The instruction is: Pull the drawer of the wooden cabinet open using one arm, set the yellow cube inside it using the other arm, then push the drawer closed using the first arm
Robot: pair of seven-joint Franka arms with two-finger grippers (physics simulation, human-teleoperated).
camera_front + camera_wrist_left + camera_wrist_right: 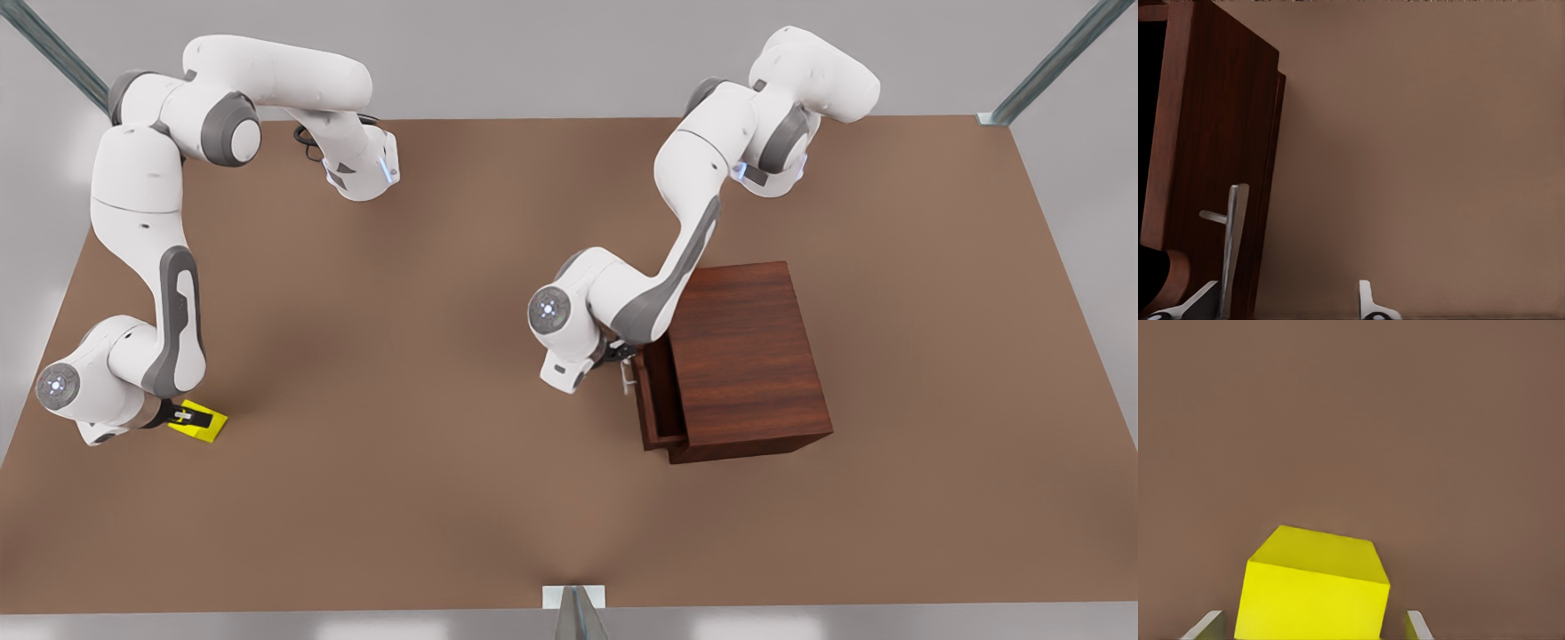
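Observation:
The wooden cabinet [747, 356] stands at the front view's right, its drawer [660, 400] pulled out a little way. In the left wrist view the drawer front [1211, 133] carries the silver handle [1233, 247]. My left gripper [622, 360] is open at the handle, the bar lying just inside one finger [1201, 300] and far from the other. The yellow cube [203, 422] rests on the table at the front view's left. My right gripper [187, 416] is down over it, open, with the cube [1311, 587] between its fingers [1418, 625] and small gaps on both sides.
The brown table [444, 356] stretches bare between the cube and the cabinet. Metal frame posts [576, 613] stand at the table's edges and corners.

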